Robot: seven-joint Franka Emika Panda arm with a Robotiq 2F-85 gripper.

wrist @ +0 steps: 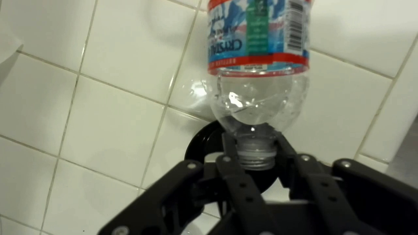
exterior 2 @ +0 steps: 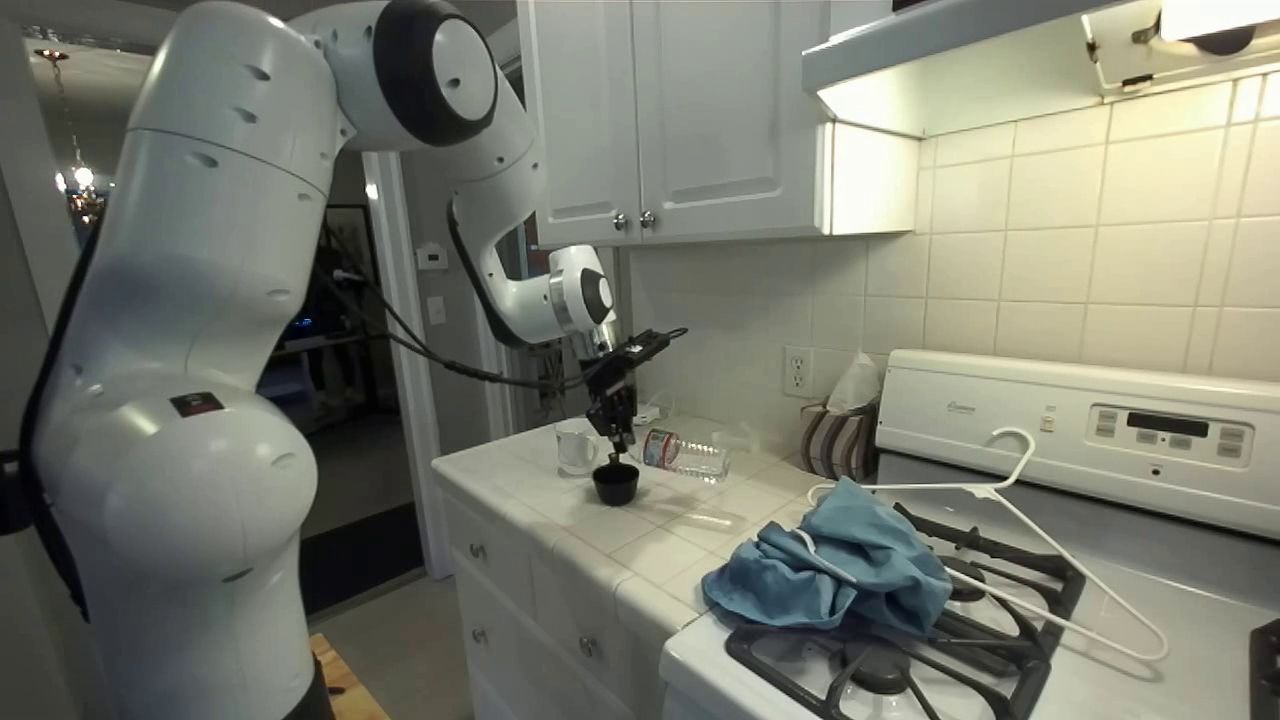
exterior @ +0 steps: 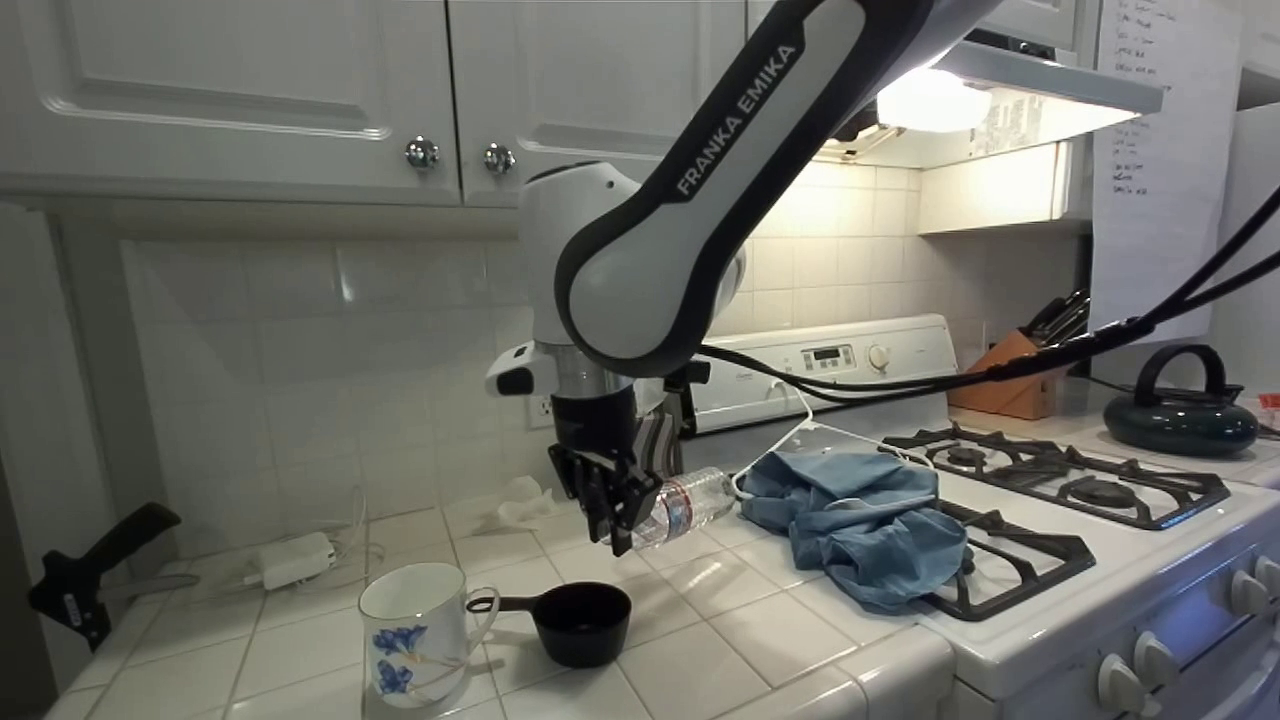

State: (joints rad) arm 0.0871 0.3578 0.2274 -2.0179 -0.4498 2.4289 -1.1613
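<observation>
My gripper (wrist: 255, 140) is shut on the threaded neck of a clear plastic bottle (wrist: 258, 94), one finger on each side. The bottle has a red, white and blue label and no cap; it looks empty. It lies nearly sideways above the counter in both exterior views (exterior: 690, 507) (exterior 2: 685, 457). The gripper also shows in both exterior views (exterior: 612, 535) (exterior 2: 622, 440), pointing down. A black measuring cup (exterior: 582, 640) with a handle stands on the tiles close to the gripper; it also shows in an exterior view (exterior 2: 616, 486). In the wrist view it (wrist: 200, 142) is partly hidden beneath the bottle neck and fingers.
A white mug (exterior: 412, 640) with blue flowers stands beside the cup's handle. A blue cloth (exterior 2: 830, 565) with a white hanger (exterior 2: 1075, 625) lies partly on the stove (exterior: 960, 640). A striped tissue box (exterior 2: 838, 440), white charger (exterior: 292, 560) and black clamp (exterior: 90, 575) are around.
</observation>
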